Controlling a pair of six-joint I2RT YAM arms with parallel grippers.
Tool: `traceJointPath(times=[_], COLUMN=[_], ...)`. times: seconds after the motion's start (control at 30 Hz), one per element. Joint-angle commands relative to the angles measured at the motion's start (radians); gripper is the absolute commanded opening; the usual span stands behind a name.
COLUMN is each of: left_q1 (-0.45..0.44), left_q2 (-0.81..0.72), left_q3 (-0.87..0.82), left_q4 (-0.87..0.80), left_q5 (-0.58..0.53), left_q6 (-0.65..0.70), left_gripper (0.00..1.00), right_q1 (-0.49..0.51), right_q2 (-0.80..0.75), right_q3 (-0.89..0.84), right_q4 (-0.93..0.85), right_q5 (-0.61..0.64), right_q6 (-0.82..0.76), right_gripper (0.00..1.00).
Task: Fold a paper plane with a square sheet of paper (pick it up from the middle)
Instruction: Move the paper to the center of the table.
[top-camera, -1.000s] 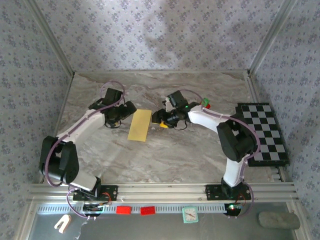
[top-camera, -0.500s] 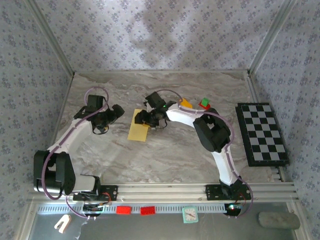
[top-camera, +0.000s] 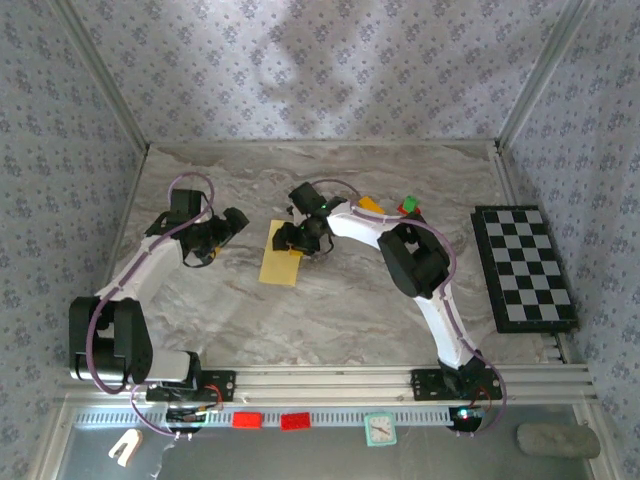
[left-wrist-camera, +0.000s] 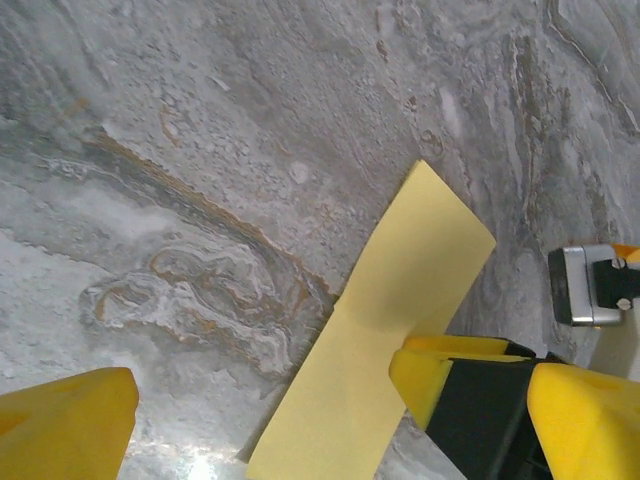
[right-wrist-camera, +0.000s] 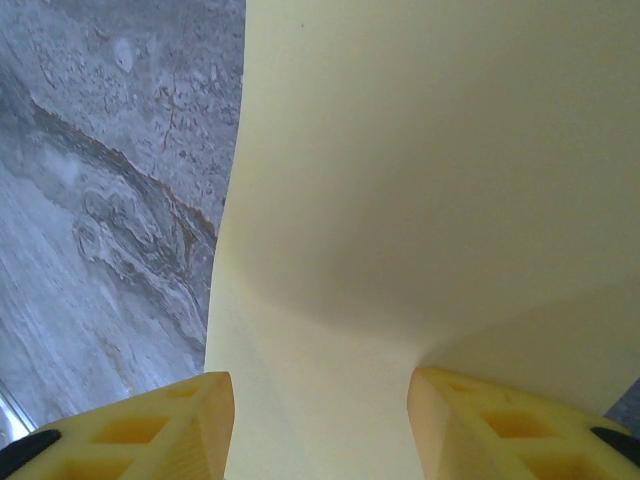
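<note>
From above, the sheet of paper (top-camera: 281, 255), already folded to a narrow strip, lies flat on the counter (top-camera: 330, 310). Its long axis runs far to near, and the near end leans slightly left. The right arm (top-camera: 365, 225) reaches across so its jaws sit over the strip's middle. The left arm (top-camera: 150, 265) keeps its jaws just left of the strip, apart from it, so the right is nearer.

From the left wrist, the strip (left-wrist-camera: 400, 300) slants from upper right to the bottom edge. The left jaws are spread wide and hold nothing.

From the right wrist, the strip (right-wrist-camera: 420, 180) runs straight ahead between half-open jaws. Nothing is clamped. Closing here would likely pinch its short width.
</note>
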Motion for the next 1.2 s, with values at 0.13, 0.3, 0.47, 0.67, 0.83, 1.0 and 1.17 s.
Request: traceJointPath(times=[0.13, 0.3, 0.47, 0.67, 0.83, 1.0, 1.17], left_q1=[-0.027, -0.099, -0.212, -0.329, -0.387, -0.437, -0.474], left_q2=[0.009, -0.017, -0.039, -0.001, 0.035, 0.079, 0.122], left_q3=[-0.046, -0.115, -0.19, -0.195, -0.211, -0.222, -0.234], left_q4=[0.019, 0.037, 0.141, 0.2, 0.265, 0.325, 0.363], left_q5=[0.126, 0.123, 0.11, 0.086, 0.091, 0.108, 0.119], left_q6=[0.029, -0.007, -0.12, -0.209, -0.271, -0.322, -0.357], left_gripper=[0.99, 0.99, 0.99, 0.97, 0.91, 0.79, 0.66], right_q1=[-0.055, -0.096, -0.122, -0.129, -0.137, -0.146, -0.152], right_q2=[-0.128, -0.256, -0.374, -0.345, -0.322, -0.309, -0.284], right_q3=[-0.214, -0.324, -0.476, -0.501, -0.501, -0.546, -0.564], right_q4=[-0.144, -0.011, 0.179, 0.208, 0.202, 0.215, 0.228], right_q5=[0.107, -0.063, -0.052, -0.057, -0.045, -0.043, -0.04], right_q6=[-0.281, -0.142, 0.094, 0.112, 0.101, 0.099, 0.099], right_gripper=[0.53, 0.53, 0.53, 0.49, 0.47, 0.47, 0.46])
